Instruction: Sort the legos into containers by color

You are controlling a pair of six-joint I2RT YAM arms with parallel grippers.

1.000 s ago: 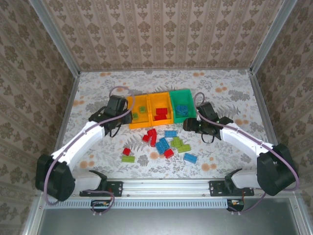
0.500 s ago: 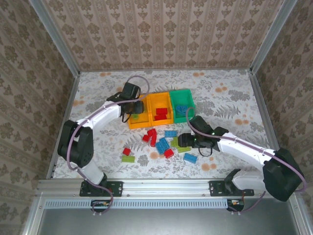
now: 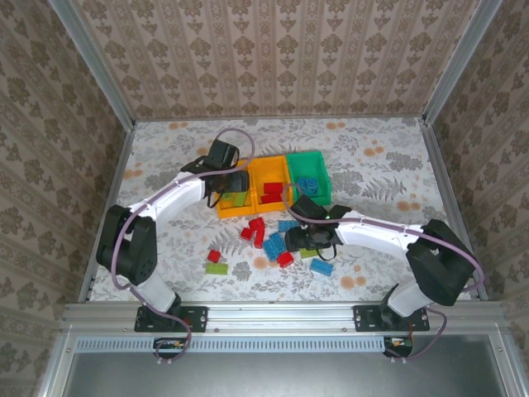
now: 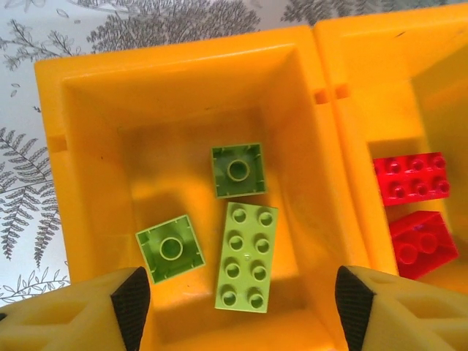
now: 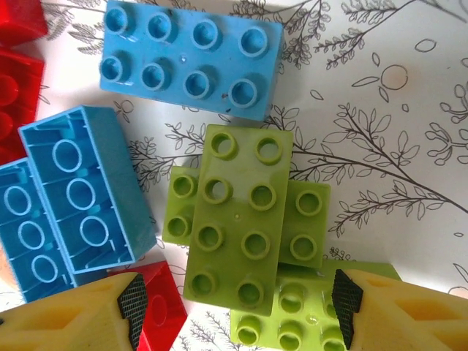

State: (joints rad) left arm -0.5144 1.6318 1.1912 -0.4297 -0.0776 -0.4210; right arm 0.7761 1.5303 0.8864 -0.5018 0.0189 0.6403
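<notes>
Left arm [image 3: 178, 197] is now swung over the bins and the right arm [image 3: 380, 236] is back at the loose pile [image 3: 258, 231]; sort partway done.
Three lime legos [image 4: 247, 256] are lying in the left orange-yellow bin [image 4: 88, 183], red legos [image 4: 409, 178] in the middle bin [image 3: 269, 162], blue legos [image 3: 308, 185] in the green bin [image 3: 304, 155]. The left gripper [image 4: 243, 300] is hovering there, fingers wide, empty. The right gripper [image 5: 238, 307] is hanging spread above a lime two-by-four brick [image 5: 238, 219], gripping nothing. The right arm is covering part of the pile, so the leftover count is unsure.
</notes>
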